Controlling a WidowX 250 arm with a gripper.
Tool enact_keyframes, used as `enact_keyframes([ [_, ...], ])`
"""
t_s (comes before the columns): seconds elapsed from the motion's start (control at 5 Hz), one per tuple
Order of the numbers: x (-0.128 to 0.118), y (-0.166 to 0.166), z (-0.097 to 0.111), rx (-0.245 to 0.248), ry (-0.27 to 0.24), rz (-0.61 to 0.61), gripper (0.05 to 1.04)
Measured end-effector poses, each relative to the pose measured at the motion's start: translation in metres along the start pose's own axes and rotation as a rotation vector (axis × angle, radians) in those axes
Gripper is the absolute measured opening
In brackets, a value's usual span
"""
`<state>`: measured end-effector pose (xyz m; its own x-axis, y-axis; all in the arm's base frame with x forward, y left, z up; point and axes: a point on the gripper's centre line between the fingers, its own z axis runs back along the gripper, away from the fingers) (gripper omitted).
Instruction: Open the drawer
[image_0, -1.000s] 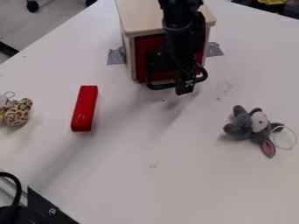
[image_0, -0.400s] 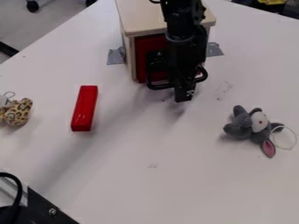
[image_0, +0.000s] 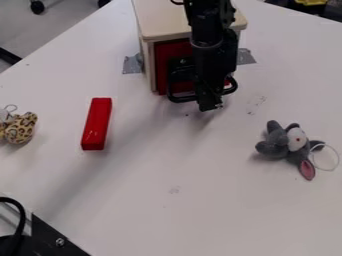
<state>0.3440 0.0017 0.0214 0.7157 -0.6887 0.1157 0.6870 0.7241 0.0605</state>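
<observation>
Drawer (image_0: 165, 52) with red front sits behind the black hand (image_0: 210, 104), whose grip, spread or closed, cannot be told.

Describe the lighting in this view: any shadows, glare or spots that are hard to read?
Camera view: soft shadows on the white table, a broad faint one stretching toward the lower left, another just left of the grey plush toy; small glints on the red block; black gripper partly merges with the black drawer handle.
</observation>
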Motion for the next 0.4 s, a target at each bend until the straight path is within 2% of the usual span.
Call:
enact_keyframes([
  [0.2,-0.0016,-0.0035,-0.0007,-0.007,-0.001,-0.002,0.123],
  [0.4,-0.0047,-0.0118,-0.0008,-0.010,-0.001,-0.013,0.120],
])
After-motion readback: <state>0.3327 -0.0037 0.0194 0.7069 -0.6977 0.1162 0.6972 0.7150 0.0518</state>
